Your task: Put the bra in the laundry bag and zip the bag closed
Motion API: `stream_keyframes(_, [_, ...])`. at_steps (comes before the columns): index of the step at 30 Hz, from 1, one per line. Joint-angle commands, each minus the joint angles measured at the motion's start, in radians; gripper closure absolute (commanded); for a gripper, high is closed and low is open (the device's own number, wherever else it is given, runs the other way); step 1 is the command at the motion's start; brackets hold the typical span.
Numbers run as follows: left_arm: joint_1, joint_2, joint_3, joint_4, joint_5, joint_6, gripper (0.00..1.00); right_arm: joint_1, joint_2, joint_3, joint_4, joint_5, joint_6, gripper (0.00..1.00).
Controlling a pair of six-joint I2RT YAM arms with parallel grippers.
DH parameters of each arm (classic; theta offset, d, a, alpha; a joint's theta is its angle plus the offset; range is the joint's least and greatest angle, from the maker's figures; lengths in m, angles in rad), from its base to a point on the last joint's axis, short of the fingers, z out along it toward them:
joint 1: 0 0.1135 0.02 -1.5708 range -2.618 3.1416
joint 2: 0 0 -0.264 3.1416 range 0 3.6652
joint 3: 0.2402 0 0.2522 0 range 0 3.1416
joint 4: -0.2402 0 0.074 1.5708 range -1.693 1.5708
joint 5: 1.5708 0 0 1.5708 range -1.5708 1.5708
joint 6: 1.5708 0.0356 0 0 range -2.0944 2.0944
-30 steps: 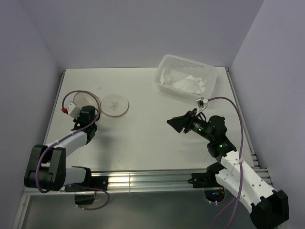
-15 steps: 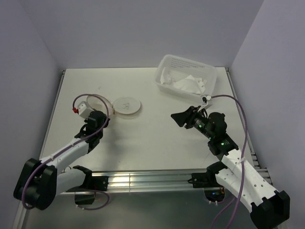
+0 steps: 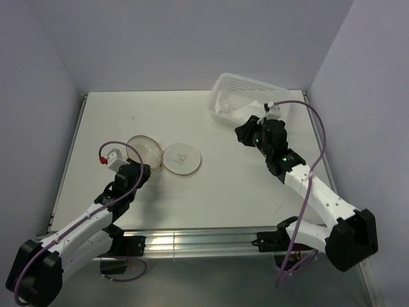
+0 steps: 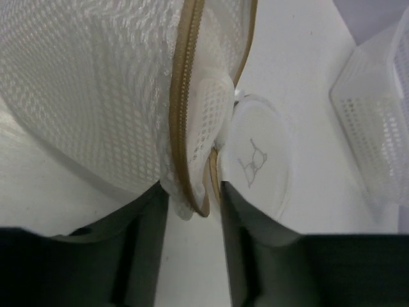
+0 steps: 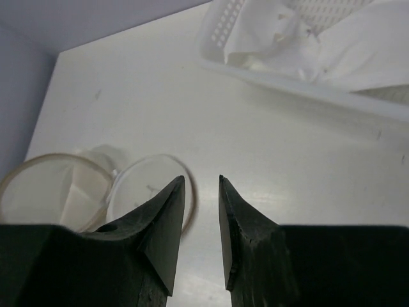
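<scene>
The laundry bag (image 3: 144, 148) lies open on the table at the left, its disc lid (image 3: 182, 160) with the dark bra icon flat beside it. My left gripper (image 3: 139, 171) is opening around the bag's beige zip rim; in the left wrist view the mesh and zip (image 4: 185, 128) sit between my fingers (image 4: 195, 192), with the lid (image 4: 259, 160) to the right. The bra (image 3: 227, 106) is crumpled white fabric in the basket, also seen in the right wrist view (image 5: 307, 45). My right gripper (image 3: 243, 133) is open and empty, just in front of the basket (image 5: 202, 182).
The white perforated plastic basket (image 3: 243, 80) stands at the back right, partly covered by my right arm; it shows in the left wrist view (image 4: 377, 115) and right wrist view (image 5: 217, 32) too. Purple walls close the table's back and sides.
My left gripper has pulled the laundry bag and its lid to the right and nearer. My right arm has swung back towards the basket.
</scene>
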Motion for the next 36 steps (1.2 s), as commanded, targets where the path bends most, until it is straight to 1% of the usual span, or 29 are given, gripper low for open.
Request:
stream_keyframes(1, [-0.007, -0.043, -0.007, -0.011, 0.045, 0.007, 0.51, 0.004, 0.129, 0.144, -0.010, 0.154, -0.092, 0.65])
stream_keyframes(2, [-0.010, -0.055, 0.004, -0.025, 0.036, 0.026, 0.39, 0.004, 0.169, 0.173, -0.010, 0.163, -0.115, 0.65])
stream_keyframes(3, [-0.010, -0.069, 0.010, -0.044, 0.031, 0.035, 0.29, 0.004, 0.250, 0.238, -0.013, 0.167, -0.124, 0.65])
stream_keyframes(4, [-0.009, -0.102, 0.016, -0.053, 0.028, 0.044, 0.15, 0.005, 0.288, 0.269, -0.023, 0.187, -0.138, 0.65])
stream_keyframes(5, [-0.010, -0.119, 0.022, -0.062, 0.029, 0.061, 0.11, 0.005, 0.330, 0.302, -0.027, 0.190, -0.154, 0.65])
stream_keyframes(6, [-0.009, -0.136, 0.041, -0.082, 0.045, 0.072, 0.08, 0.005, 0.405, 0.372, -0.058, 0.192, -0.162, 0.64])
stream_keyframes(7, [-0.012, -0.168, 0.051, -0.091, 0.055, 0.092, 0.04, 0.005, 0.437, 0.404, -0.064, 0.204, -0.182, 0.64])
stream_keyframes(8, [-0.012, -0.185, 0.077, -0.103, 0.069, 0.098, 0.04, 0.004, 0.498, 0.433, -0.064, 0.207, -0.190, 0.64])
stream_keyframes(9, [-0.010, -0.214, 0.093, -0.143, 0.106, 0.104, 0.04, 0.005, 0.529, 0.488, -0.081, 0.207, -0.194, 0.62])
stream_keyframes(11, [-0.012, -0.244, 0.127, -0.159, 0.164, 0.128, 0.04, 0.005, 0.609, 0.567, -0.096, 0.213, -0.217, 0.61])
stream_keyframes(12, [-0.013, -0.268, 0.137, -0.163, 0.225, 0.136, 0.04, 0.005, 0.638, 0.597, -0.113, 0.215, -0.224, 0.59])
stream_keyframes(13, [-0.013, -0.280, 0.148, -0.171, 0.255, 0.153, 0.04, 0.005, 0.667, 0.626, -0.125, 0.215, -0.237, 0.57])
stream_keyframes(14, [-0.012, -0.294, 0.171, -0.176, 0.282, 0.164, 0.05, 0.004, 0.729, 0.692, -0.157, 0.217, -0.245, 0.55])
stream_keyframes(15, [-0.012, -0.313, 0.185, -0.183, 0.323, 0.178, 0.05, 0.005, 0.761, 0.726, -0.176, 0.220, -0.251, 0.51])
stream_keyframes(18, [-0.013, -0.337, 0.242, -0.238, 0.367, 0.243, 0.05, 0.005, 0.865, 0.835, -0.211, 0.210, -0.262, 0.46])
stream_keyframes(22, [-0.012, -0.330, 0.317, -0.300, 0.408, 0.305, 0.05, 0.005, 1.006, 0.995, -0.269, 0.186, -0.256, 0.45])
stream_keyframes(24, [-0.012, -0.318, 0.352, -0.335, 0.424, 0.352, 0.05, 0.005, 1.046, 1.040, -0.303, 0.180, -0.254, 0.46])
stream_keyframes(28, [-0.013, -0.296, 0.473, -0.438, 0.440, 0.437, 0.05, 0.005, 1.138, 1.145, -0.352, 0.194, -0.259, 0.49])
stream_keyframes(31, [-0.012, -0.297, 0.498, -0.482, 0.433, 0.480, 0.05, 0.005, 1.174, 1.177, -0.359, 0.192, -0.250, 0.52])
stream_keyframes(32, [-0.013, -0.304, 0.495, -0.484, 0.389, 0.487, 0.06, 0.005, 1.183, 1.188, -0.372, 0.198, -0.248, 0.53])
stream_keyframes(33, [-0.013, -0.308, 0.487, -0.481, 0.382, 0.489, 0.06, 0.005, 1.194, 1.200, -0.377, 0.204, -0.248, 0.53])
stream_keyframes(34, [-0.012, -0.311, 0.474, -0.476, 0.379, 0.489, 0.06, 0.005, 1.206, 1.215, -0.380, 0.213, -0.250, 0.56])
stream_keyframes(35, [-0.013, -0.314, 0.467, -0.473, 0.379, 0.491, 0.06, 0.004, 1.212, 1.221, -0.385, 0.221, -0.247, 0.71])
stream_keyframes(36, [-0.013, -0.316, 0.452, -0.464, 0.379, 0.494, 0.06, 0.004, 1.205, 1.218, -0.379, 0.255, -0.242, 0.78])
